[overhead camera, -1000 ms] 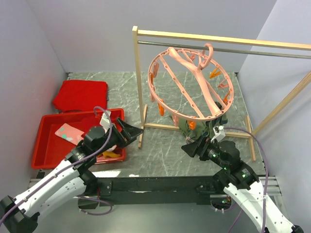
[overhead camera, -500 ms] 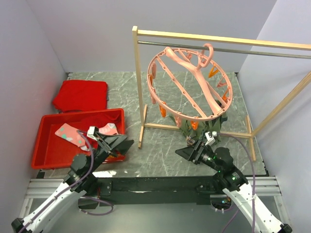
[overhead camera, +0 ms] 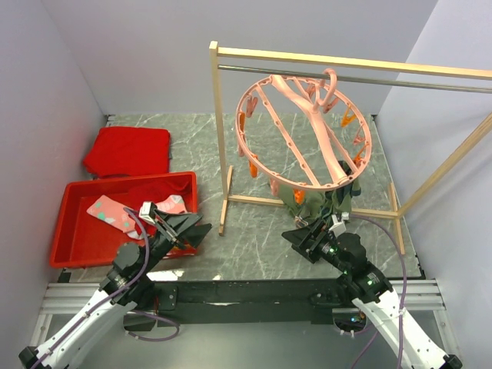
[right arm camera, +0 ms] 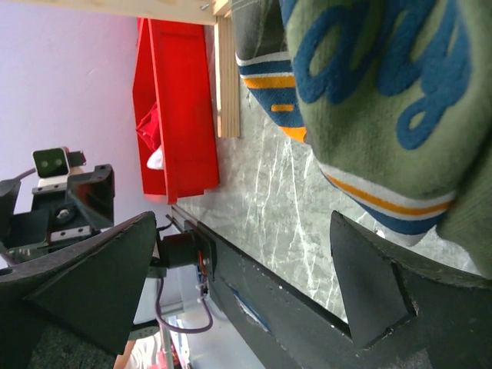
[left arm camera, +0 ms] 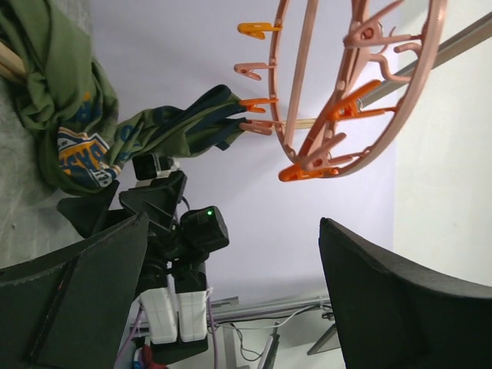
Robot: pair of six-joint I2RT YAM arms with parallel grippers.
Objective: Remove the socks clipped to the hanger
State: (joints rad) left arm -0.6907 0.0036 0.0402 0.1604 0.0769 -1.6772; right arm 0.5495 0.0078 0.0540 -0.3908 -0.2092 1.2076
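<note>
The salmon-pink round hanger (overhead camera: pixel 304 131) hangs by its hook from the metal rail, tilted. Dark olive green socks (overhead camera: pixel 309 201) with blue and yellow marks hang from its clips down to the table. In the left wrist view an orange and a pink clip (left arm camera: pixel 250 124) hold the olive socks (left arm camera: pixel 84 115) below the ring (left arm camera: pixel 407 115). My right gripper (overhead camera: pixel 298 240) is open and empty, low, just in front of the olive socks (right arm camera: pixel 369 69). My left gripper (overhead camera: pixel 198 233) is open and empty at the tray's near right corner. Two pink socks (overhead camera: pixel 109 210) lie in the red tray (overhead camera: pixel 65 250).
A wooden rack with a metal rail (overhead camera: pixel 223 138) stands mid-table, its left post between my grippers. A flat red slab (overhead camera: pixel 127 150) lies behind the tray. Grey walls close in left, back and right. The red tray also shows in the right wrist view (right arm camera: pixel 181 115).
My left arm has pulled back a little over the tray, leaving a second pink sock in view there. My right arm shifted slightly under the socks. The hanger has swung a little.
</note>
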